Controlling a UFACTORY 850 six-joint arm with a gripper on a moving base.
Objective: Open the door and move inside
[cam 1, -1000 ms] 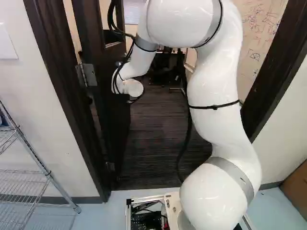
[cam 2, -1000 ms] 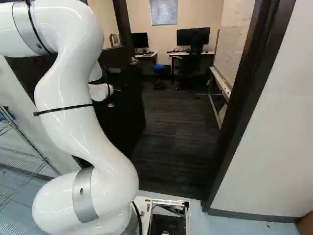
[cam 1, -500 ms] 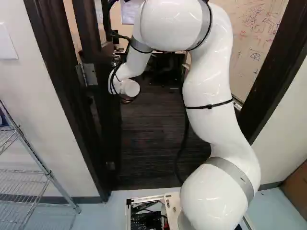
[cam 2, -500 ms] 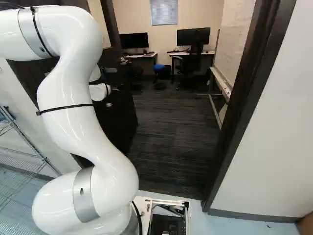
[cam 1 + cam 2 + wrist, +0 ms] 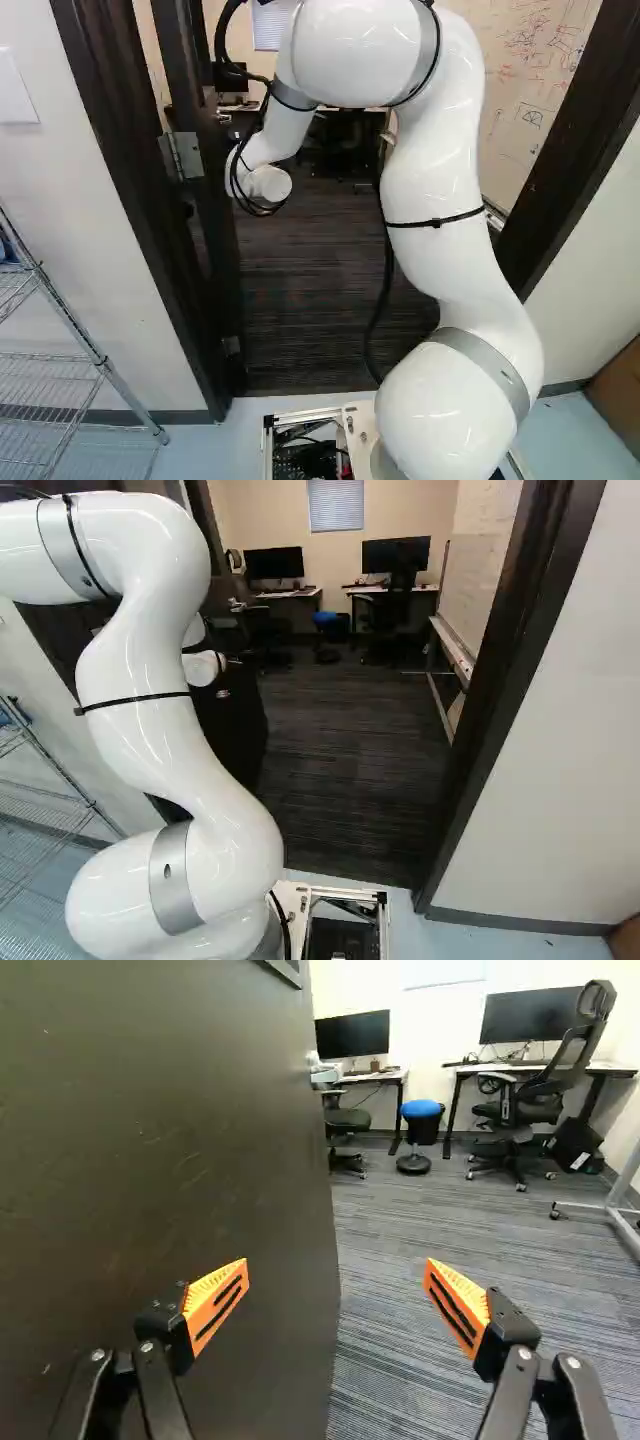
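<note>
The dark door stands swung inward on its left-hand hinge, nearly edge-on in the left base view. In the right base view the door shows behind my arm, with a round metal knob or lock on it. The arm's white wrist is beside the door; the gripper's fingers are hidden in both base views. In the wrist view my gripper is open and empty. One finger is in front of the door face, the other over the room's carpet; contact with the door cannot be told.
Dark frame posts flank the doorway. A wire shelf stands left outside. Inside are desks, office chairs, a blue-topped stool and a wheeled whiteboard at the right. Carpet lies beyond the threshold.
The door has swung farther inward, toward the left, uncovering more of the room. My arm shifted slightly left at first, then stayed nearly still. The base has not moved.
</note>
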